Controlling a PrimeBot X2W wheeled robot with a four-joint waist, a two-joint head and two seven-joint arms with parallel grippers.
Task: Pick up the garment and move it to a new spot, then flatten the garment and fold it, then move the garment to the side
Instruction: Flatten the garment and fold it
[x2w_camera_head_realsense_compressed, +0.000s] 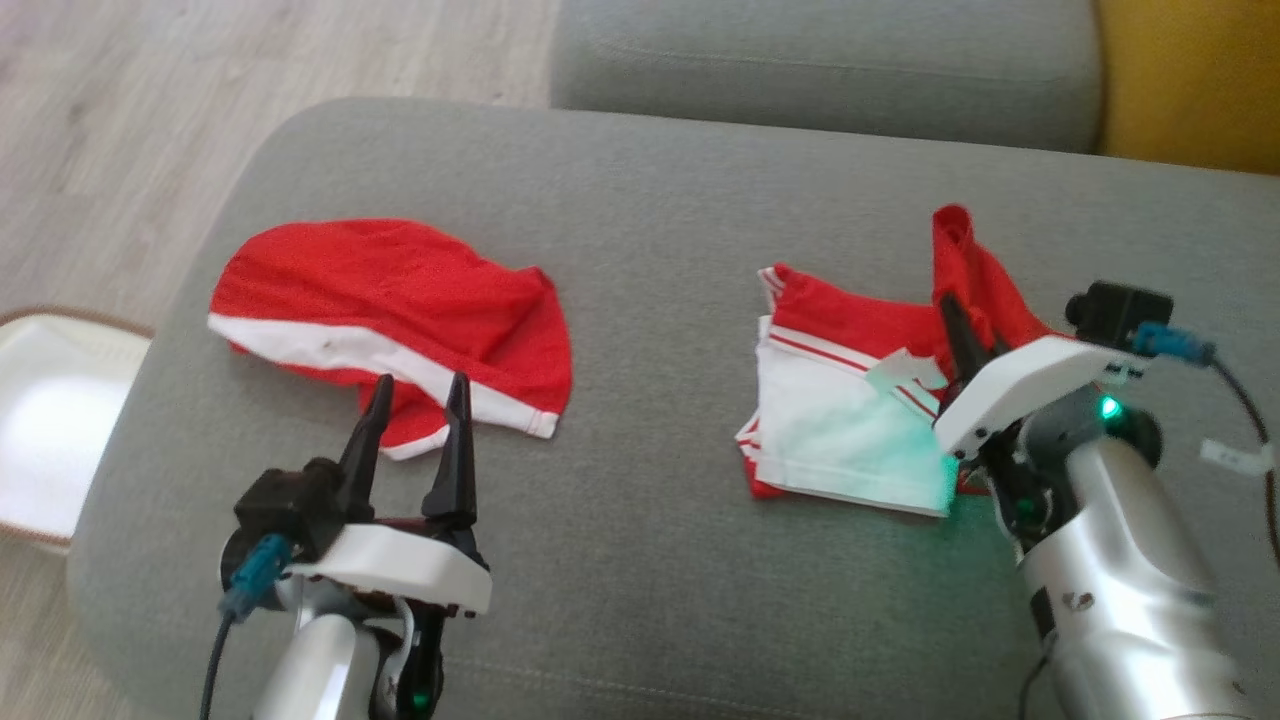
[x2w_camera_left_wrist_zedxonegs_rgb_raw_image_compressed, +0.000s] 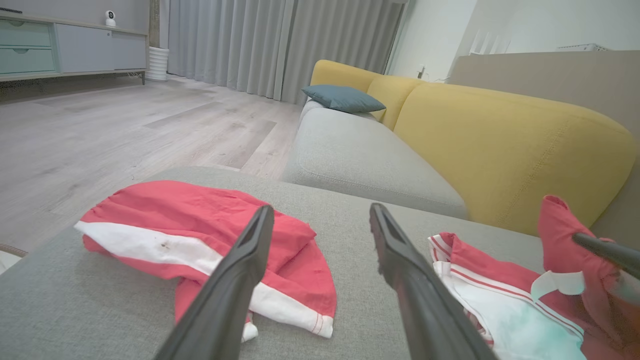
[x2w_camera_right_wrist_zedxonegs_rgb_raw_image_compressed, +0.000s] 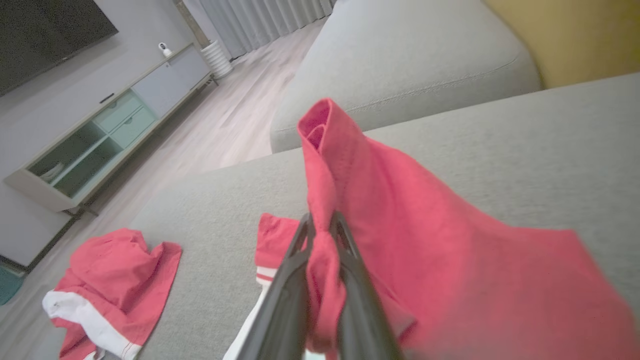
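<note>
Right gripper (x2w_camera_right_wrist_zedxonegs_rgb_raw_image_compressed: 322, 235) is clamped on a red fold of the garment (x2w_camera_head_realsense_compressed: 840, 420). That fold stands lifted. The rest, a white panel with red stripes, lies on the right part of the grey seat (x2w_camera_head_realsense_compressed: 650, 220).

Left gripper (x2w_camera_head_realsense_compressed: 421, 395) has its fingers spread and grips nothing. It sits at the near edge of a second garment (x2w_camera_head_realsense_compressed: 390, 290), red with a white band, crumpled on the left part of the seat. Contact with that cloth: cannot tell.

Containers:
- White basket (x2w_camera_head_realsense_compressed: 90, 322) with a brown rim on the floor (x2w_camera_left_wrist_zedxonegs_rgb_raw_image_compressed: 100, 135), left of the seat. It is cut off by the frame and the inside is washed out, so contents are unreadable.
- Low cabinet (x2w_camera_left_wrist_zedxonegs_rgb_raw_image_compressed: 85, 50) has closed drawers. Its open shelf (x2w_camera_right_wrist_zedxonegs_rgb_raw_image_compressed: 75, 150) holds possibly a pale dish, too small to confirm.

Room:
- Pale wood flooring, grey curtains (x2w_camera_left_wrist_zedxonegs_rgb_raw_image_compressed: 280, 45), dark screen (x2w_camera_right_wrist_zedxonegs_rgb_raw_image_compressed: 45, 35) on the wall.
- Yellow backrest (x2w_camera_left_wrist_zedxonegs_rgb_raw_image_compressed: 500, 150) and a blue cushion (x2w_camera_left_wrist_zedxonegs_rgb_raw_image_compressed: 345, 98) on the further seat.

Hidden: the right forearm covers the garment's right edge, and green LED light tints the white panel.
</note>
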